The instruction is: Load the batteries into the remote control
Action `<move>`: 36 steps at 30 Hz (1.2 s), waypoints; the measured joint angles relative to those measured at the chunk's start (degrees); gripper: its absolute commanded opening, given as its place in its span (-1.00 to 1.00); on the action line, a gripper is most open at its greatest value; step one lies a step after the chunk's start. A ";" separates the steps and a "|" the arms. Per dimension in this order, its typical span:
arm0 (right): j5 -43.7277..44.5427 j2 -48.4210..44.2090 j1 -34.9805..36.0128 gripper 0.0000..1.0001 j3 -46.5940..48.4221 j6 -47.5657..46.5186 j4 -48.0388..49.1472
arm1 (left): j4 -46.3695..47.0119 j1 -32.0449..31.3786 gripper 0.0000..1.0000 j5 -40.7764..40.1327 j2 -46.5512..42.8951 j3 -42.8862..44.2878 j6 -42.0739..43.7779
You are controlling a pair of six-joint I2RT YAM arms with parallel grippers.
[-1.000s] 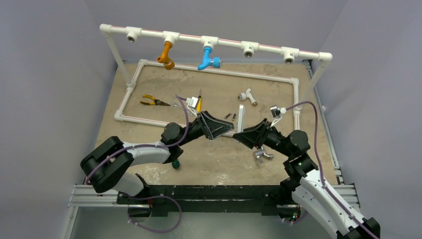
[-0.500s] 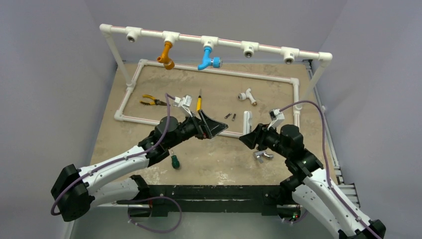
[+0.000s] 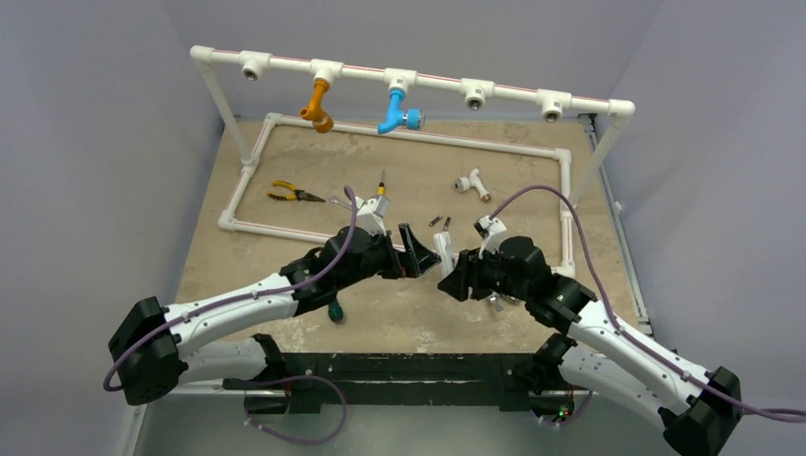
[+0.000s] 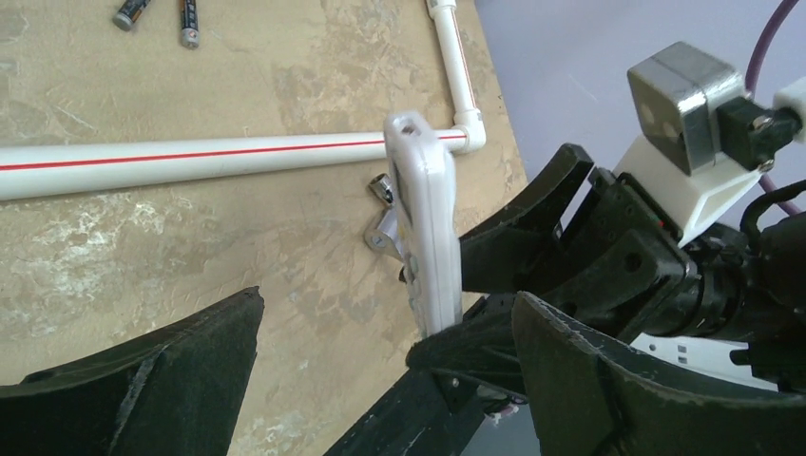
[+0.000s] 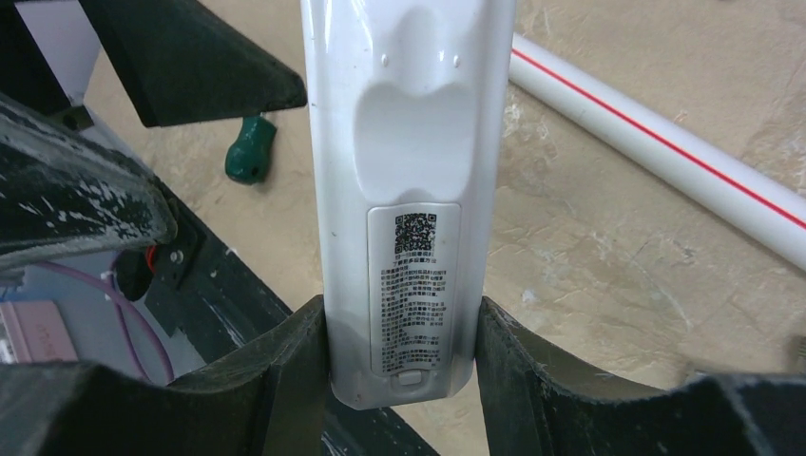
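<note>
My right gripper [image 5: 404, 380] is shut on the lower end of the white remote control [image 5: 409, 180], which stands on end above the table. Its back faces that camera, showing a printed label and a small latch. In the top view the remote control [image 3: 443, 253] sits between the two grippers, at the tip of the right gripper [image 3: 454, 273]. My left gripper [image 3: 414, 253] is wide open just left of it, touching nothing. The left wrist view has the remote control [image 4: 425, 218] edge-on beyond my open left gripper [image 4: 380, 380]. Two dark batteries [image 3: 441, 222] lie on the table behind, also seen as batteries [image 4: 160, 13].
A white pipe frame [image 3: 285, 231] borders the work area, with an overhead pipe [image 3: 428, 84] carrying an orange and a blue tap. Yellow pliers [image 3: 293, 195], a yellow-handled screwdriver [image 3: 380, 196] and a white pipe tee [image 3: 470, 182] lie inside. A silver tap fitting [image 4: 385, 223] and a green object [image 3: 335, 309] are nearby.
My right gripper has lowered the remote. My left arm has moved down, keeping its open gripper close beside the remote.
</note>
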 measured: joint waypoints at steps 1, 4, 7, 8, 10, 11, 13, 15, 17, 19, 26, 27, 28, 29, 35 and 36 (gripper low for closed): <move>-0.04 0.57 0.59 -1.00 0.00 -0.07 0.02 | -0.04 0.00 0.99 -0.20 0.07 0.04 0.00; -0.17 2.51 2.91 -1.00 0.20 -0.57 -0.02 | 0.07 -0.13 0.96 -0.94 0.42 0.28 -0.02; -0.11 4.35 5.53 -1.00 0.98 -1.09 -0.04 | 0.07 -0.26 0.83 -1.03 0.74 0.61 -0.04; -0.13 4.70 6.32 -1.00 1.29 -1.29 0.02 | 0.09 -0.26 0.77 -1.05 0.81 0.70 -0.07; -0.11 4.94 7.67 -1.00 1.77 -1.55 0.26 | 0.07 -0.31 0.62 -1.14 0.96 0.79 -0.11; -0.11 4.92 8.41 -1.00 2.01 -1.77 0.59 | 0.00 -0.33 0.53 -1.20 0.98 0.79 -0.13; -0.07 4.92 9.25 -1.00 2.32 -2.10 1.07 | -0.26 -0.33 0.33 -1.25 1.03 0.79 -0.33; 0.11 4.92 10.12 -1.00 2.78 -2.51 1.16 | -0.42 -0.33 0.17 -1.22 1.16 0.79 -0.50; 0.52 4.92 10.84 -1.00 3.04 -2.99 1.51 | -0.55 -0.33 0.04 -1.20 1.29 0.79 -0.59; 0.96 4.87 11.41 -1.00 3.13 -3.52 1.60 | -0.79 -0.33 0.01 -1.20 1.29 0.79 -0.59; 3.74 3.98 12.20 -1.00 3.41 -6.08 0.79 | 0.96 -0.44 -0.84 -0.68 1.29 0.79 -1.27; 4.61 3.78 12.39 -1.00 3.52 -6.86 0.50 | 1.38 -0.55 -0.98 -0.66 1.29 0.79 -1.73; 5.66 3.48 12.55 -1.00 3.61 -7.78 0.44 | 2.43 -0.57 -1.00 -0.50 1.33 0.79 -2.51; 6.29 3.21 12.68 -0.95 3.63 -8.50 0.46 | 3.02 -0.63 -1.00 -0.50 1.33 0.79 -2.86; 8.28 -0.68 12.76 -0.20 3.65 -11.98 -1.01 | 9.57 -0.55 -1.00 1.07 1.29 -1.73 -3.93; 8.46 -1.16 12.76 -0.09 3.65 -12.44 -1.14 | 11.43 -0.50 -1.00 1.31 1.27 -2.56 -4.35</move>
